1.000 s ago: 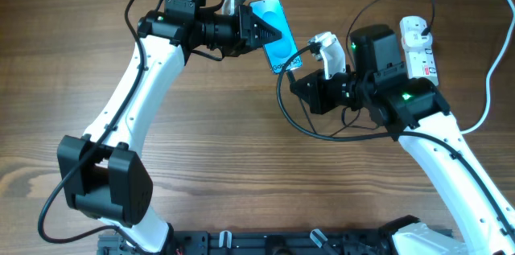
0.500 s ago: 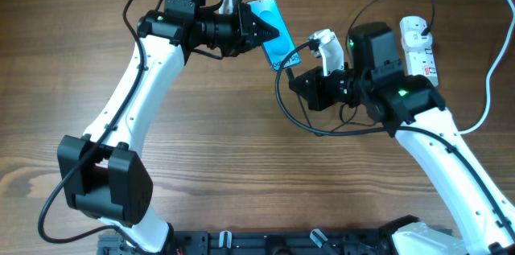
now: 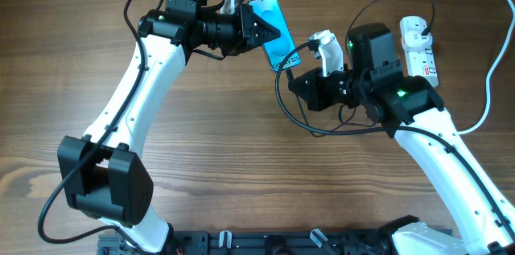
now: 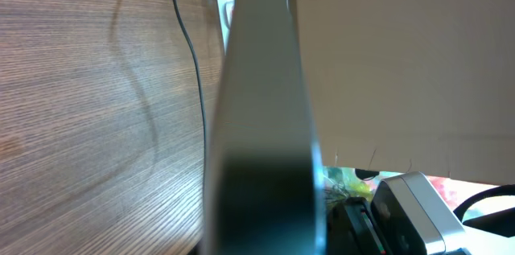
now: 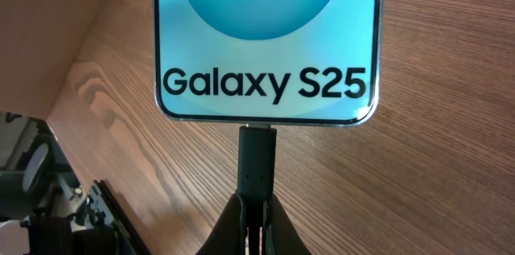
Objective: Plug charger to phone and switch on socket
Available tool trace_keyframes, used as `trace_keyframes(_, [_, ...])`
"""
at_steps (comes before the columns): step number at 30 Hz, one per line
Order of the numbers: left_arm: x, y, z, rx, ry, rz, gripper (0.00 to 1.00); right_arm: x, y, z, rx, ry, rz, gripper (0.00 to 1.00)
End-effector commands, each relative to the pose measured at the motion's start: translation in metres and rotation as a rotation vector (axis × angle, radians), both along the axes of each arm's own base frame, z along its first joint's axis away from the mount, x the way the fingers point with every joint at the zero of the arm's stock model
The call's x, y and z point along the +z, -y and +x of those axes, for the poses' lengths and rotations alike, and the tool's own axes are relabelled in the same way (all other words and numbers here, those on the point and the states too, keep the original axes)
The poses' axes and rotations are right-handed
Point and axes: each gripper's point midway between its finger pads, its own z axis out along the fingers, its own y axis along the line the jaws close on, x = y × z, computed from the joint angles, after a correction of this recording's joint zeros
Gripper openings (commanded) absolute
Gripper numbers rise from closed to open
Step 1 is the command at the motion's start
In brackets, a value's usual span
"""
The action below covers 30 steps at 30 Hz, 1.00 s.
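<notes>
Right gripper (image 5: 256,221) pinches the charger (image 5: 257,158) plug against the bottom edge of the phone (image 5: 265,38); left gripper (image 3: 262,30) clamps the phone aloft. Plugging looks underway; next, letting go of the plug, then the switch on the socket (image 3: 420,52)

The phone (image 3: 273,34) sits between the left gripper (image 3: 259,30), to its left, and the right gripper (image 3: 299,82), to its right. The tip of the charger (image 5: 258,162) meets the phone's bottom edge. The socket (image 3: 420,50) lies on the table (image 3: 241,166), far right.
</notes>
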Motion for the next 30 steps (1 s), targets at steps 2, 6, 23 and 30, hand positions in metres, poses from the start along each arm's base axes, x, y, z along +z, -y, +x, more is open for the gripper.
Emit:
trace_keyframes(2, [0.01,0.037,-0.045,-0.175,-0.062,-0.087,0.04,0.029,-0.006,0.015,0.0,0.107,0.052,0.49])
trace_keyframes(6, [0.011,0.037,-0.044,-0.175,-0.055,-0.09,0.04,0.029,-0.007,0.016,0.0,0.11,0.053,0.96])
trace_keyframes(23, [0.005,-0.022,0.002,0.004,-0.035,-0.061,0.04,0.03,0.005,0.022,-0.049,0.127,0.024,1.0])
trace_keyframes(30, [-0.022,-0.079,0.035,0.172,0.033,0.122,0.04,0.026,0.017,0.029,-0.131,0.091,0.015,1.0])
